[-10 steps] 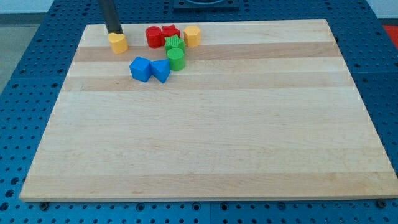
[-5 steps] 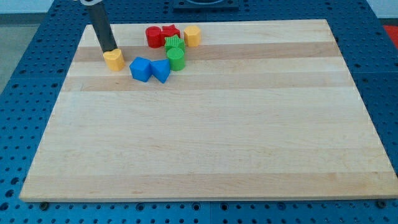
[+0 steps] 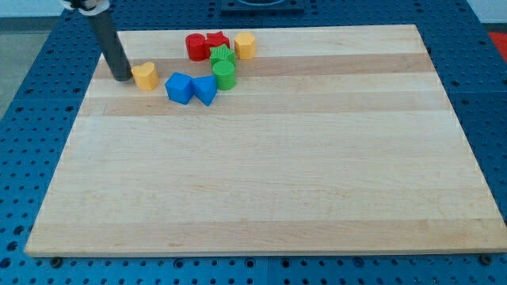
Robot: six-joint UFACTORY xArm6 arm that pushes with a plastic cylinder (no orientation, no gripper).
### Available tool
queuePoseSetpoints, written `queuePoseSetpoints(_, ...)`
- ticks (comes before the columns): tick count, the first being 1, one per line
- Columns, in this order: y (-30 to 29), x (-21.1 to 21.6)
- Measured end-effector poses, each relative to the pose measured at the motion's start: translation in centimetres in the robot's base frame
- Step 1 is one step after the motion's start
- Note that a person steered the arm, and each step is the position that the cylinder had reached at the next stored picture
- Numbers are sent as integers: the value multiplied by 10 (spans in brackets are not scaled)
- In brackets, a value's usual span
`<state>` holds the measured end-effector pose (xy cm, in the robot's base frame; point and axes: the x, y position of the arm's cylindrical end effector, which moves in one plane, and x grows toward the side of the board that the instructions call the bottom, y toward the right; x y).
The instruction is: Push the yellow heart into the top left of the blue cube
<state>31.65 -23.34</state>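
The yellow heart (image 3: 145, 76) lies on the wooden board near the view's top left. The blue cube (image 3: 179, 87) sits just to its right and slightly lower, a small gap apart. My tip (image 3: 121, 77) stands on the board right at the heart's left side, close to or touching it. A second blue block (image 3: 204, 89), wedge-like, touches the cube's right side.
A green cylinder (image 3: 224, 75) and a green star-like block (image 3: 222, 56) sit right of the blue blocks. Two red blocks (image 3: 205, 45) and a yellow hexagonal block (image 3: 245, 46) lie near the board's top edge. The board's left edge (image 3: 93, 75) is close to my tip.
My tip moved from above the heart down and left to the heart's left side. The heart slid down the view by a short way and now sits level with the blue cube's top.
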Motion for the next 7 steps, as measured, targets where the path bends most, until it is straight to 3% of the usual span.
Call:
queuePoseSetpoints(5,34,1)
queuePoseSetpoints(7,15,2)
